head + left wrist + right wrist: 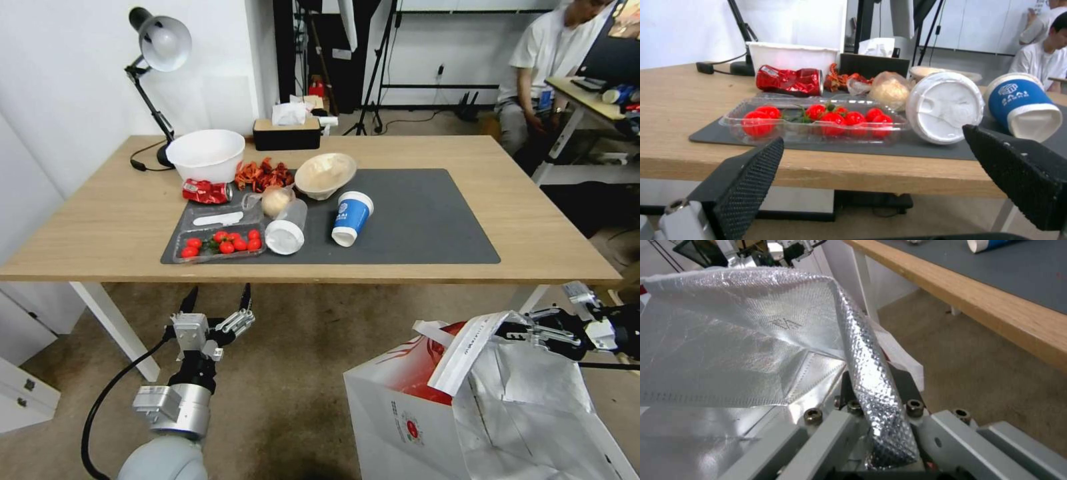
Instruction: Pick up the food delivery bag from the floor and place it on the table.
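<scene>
Right gripper (512, 331) pinches my food delivery bag's (427, 407) crinkly foil rim; left gripper (217, 298) gapes empty — clear tray (220, 245) holds round tomatoes (227, 243).

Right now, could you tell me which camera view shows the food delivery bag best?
The head view: the food delivery bag shows its white-and-red sides, logo and handle. The right wrist view gives its foil rim pinched in the right gripper.

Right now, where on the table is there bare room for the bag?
The mat's right half, right of the blue cup, is bare, as is the wood beyond it. The left half is crowded: tomato tray, lidded cup, bowls. The right gripper grips the bag.
</scene>
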`<state>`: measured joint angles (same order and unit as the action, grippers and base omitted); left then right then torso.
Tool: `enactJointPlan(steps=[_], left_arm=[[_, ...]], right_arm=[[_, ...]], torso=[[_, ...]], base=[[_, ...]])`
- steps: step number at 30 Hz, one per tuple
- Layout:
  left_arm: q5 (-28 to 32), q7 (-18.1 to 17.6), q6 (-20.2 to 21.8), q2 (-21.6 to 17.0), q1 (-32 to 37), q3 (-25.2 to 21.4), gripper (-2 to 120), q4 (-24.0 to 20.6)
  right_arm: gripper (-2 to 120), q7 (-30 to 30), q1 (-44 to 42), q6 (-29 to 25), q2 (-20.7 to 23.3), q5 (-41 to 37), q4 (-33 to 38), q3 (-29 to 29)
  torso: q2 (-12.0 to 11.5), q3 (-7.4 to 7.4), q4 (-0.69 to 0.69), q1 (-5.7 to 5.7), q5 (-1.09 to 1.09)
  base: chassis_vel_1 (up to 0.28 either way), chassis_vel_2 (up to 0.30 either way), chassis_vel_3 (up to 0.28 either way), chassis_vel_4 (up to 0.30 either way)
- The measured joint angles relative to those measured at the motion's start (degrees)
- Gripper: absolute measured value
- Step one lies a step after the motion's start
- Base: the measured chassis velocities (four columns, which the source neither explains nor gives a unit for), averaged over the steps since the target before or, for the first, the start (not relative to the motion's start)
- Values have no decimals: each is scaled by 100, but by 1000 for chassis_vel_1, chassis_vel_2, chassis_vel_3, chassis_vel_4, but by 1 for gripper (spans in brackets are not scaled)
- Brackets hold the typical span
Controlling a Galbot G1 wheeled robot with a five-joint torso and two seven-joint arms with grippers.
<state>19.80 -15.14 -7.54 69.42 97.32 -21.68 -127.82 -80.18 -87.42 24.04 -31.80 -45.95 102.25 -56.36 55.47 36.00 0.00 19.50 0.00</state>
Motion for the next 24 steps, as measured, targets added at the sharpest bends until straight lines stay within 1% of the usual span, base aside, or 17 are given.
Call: enactJointPlan(steps=[19, 24], left_arm=[[32, 4, -92, -16, 6, -4, 100, 5], [-36, 6, -125, -12, 36, -9, 100, -3]], right_arm=[[0, 30, -4, 9, 35, -83, 38, -6], [0, 53, -28, 25, 43, -224, 62, -39]], torso=[[-30, -17, 0, -13, 0], [-40, -23, 0, -17, 0]], base=[[0, 0, 0, 0], [0, 0, 0, 0]])
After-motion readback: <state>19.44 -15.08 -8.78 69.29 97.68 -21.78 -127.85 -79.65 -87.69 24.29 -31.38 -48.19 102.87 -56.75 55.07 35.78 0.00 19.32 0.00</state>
